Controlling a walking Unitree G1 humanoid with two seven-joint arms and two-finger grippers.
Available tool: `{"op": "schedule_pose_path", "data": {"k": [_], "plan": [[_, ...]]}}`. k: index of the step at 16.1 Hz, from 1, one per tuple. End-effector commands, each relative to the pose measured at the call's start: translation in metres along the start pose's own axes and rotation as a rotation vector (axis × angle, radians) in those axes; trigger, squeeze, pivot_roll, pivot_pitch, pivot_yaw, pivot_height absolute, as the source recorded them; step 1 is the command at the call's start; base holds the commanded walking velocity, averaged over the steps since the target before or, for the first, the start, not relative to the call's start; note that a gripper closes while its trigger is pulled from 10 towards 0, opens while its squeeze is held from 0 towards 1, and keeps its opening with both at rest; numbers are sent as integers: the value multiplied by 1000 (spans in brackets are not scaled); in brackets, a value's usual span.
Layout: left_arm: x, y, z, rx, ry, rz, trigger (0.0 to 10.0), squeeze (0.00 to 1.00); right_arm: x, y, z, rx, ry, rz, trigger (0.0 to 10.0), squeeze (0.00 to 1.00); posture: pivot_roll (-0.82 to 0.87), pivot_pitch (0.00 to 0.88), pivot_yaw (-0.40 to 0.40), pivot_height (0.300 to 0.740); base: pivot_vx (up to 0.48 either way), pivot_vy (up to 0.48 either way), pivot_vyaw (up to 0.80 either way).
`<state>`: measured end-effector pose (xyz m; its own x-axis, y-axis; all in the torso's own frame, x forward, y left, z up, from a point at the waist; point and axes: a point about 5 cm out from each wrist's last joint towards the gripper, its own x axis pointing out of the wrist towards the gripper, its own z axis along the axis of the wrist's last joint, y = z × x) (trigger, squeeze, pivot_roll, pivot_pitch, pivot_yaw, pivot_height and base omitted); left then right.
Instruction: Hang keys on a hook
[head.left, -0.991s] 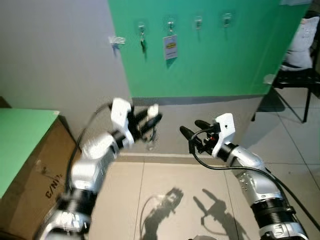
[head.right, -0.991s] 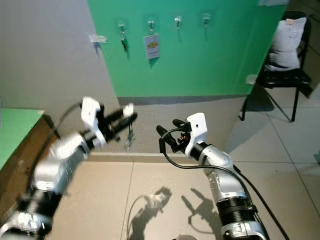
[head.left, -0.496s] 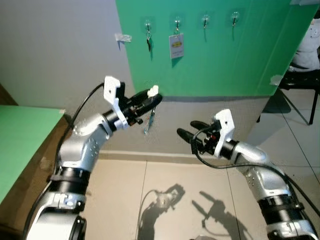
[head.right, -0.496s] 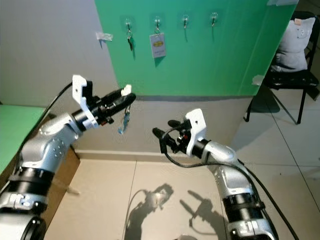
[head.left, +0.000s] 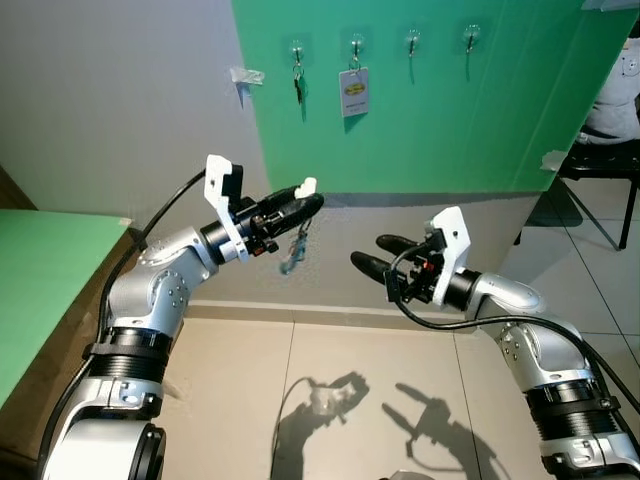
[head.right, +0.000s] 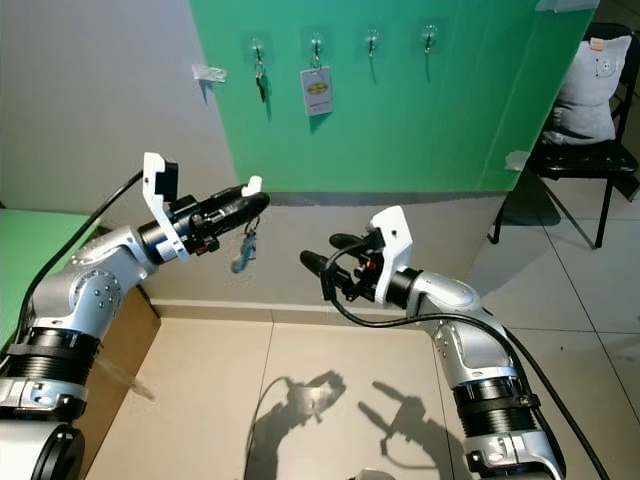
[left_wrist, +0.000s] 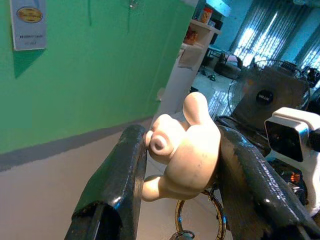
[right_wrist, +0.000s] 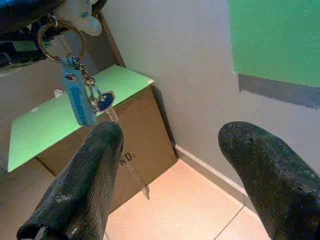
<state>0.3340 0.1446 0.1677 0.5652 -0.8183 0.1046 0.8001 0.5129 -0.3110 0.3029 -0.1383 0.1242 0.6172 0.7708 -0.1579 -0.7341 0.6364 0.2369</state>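
1. Green wall (head.left: 430, 110) carries four hooks (head.left: 411, 40) in a row; a dark key (head.left: 297, 84) hangs on the first one and a white tag (head.left: 354, 92) on the second one.
2. The left claw (head.left: 308, 200) is pressed on a pale rubber charm (left_wrist: 182, 145), below the hooks and apart from the wall.
3. The keys (right_wrist: 80, 95) hang from the charm on a ring (left_wrist: 197, 220), in the air.
4. The right claw (head.right: 322, 255) is near the keys with its fingers (right_wrist: 80, 185) spread and nothing between them.
5. A cardboard box (right_wrist: 120, 150) with a green top stands by the wall on the robot's left side.
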Motion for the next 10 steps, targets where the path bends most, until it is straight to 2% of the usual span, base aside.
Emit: {"op": "schedule_pose_path", "data": {"k": [1,6,10], "plan": [[1,0,8,19,-10,-7,0,0,5,7,12,-27,-22,48,10000,0,-217,0,88,740,0,0,0],[2,1,8,-15,-28,-11,0,0,11,20,26,-5,-63,115,10000,0,-218,0,91,740,0,0,0],[4,0,13,-30,-57,-19,0,0,15,25,27,-7,-59,129,10000,0,-218,0,92,740,0,0,0]]}}
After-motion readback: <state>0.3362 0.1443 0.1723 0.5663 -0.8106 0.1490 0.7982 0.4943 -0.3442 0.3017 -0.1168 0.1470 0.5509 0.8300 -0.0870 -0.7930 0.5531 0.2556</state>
